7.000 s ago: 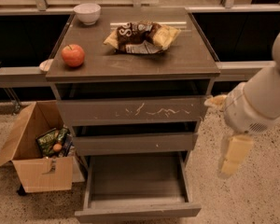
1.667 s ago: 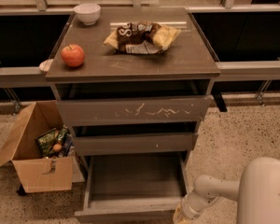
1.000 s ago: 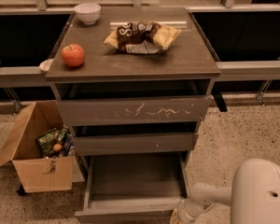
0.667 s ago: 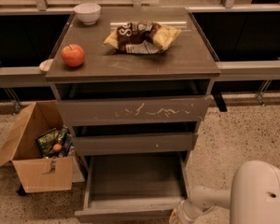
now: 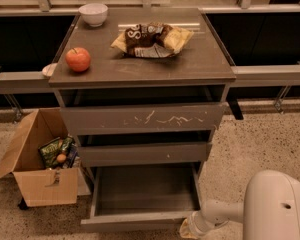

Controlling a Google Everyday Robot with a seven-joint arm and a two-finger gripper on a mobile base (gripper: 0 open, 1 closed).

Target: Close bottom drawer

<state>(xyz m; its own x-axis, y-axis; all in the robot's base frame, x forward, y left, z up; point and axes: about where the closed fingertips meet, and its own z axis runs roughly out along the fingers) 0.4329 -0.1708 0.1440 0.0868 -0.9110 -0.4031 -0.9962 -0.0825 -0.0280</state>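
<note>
The bottom drawer (image 5: 140, 219) of the grey-brown cabinet is pulled far out. It is wide, shallow and empty inside, with a narrow plain front at the lower edge of the view. My gripper (image 5: 190, 228) is low down, right at the drawer front's right end, with the white arm (image 5: 275, 206) reaching in from the lower right. Above are the medium-fronted drawer (image 5: 145, 153) and the tall-fronted drawer with white scratches (image 5: 142, 118), both slightly out.
On the cabinet top (image 5: 205, 64) lie a red apple (image 5: 78, 59), a white bowl (image 5: 93, 13) and snack bags (image 5: 151, 38). An open cardboard box (image 5: 37, 169) with packets stands on the floor at the left. Speckled floor lies to the right.
The arm came down from beside the cabinet's right side to the floor level by the drawer front's right end. In the last second it barely moved. The drawer stands open, slightly less than before.
</note>
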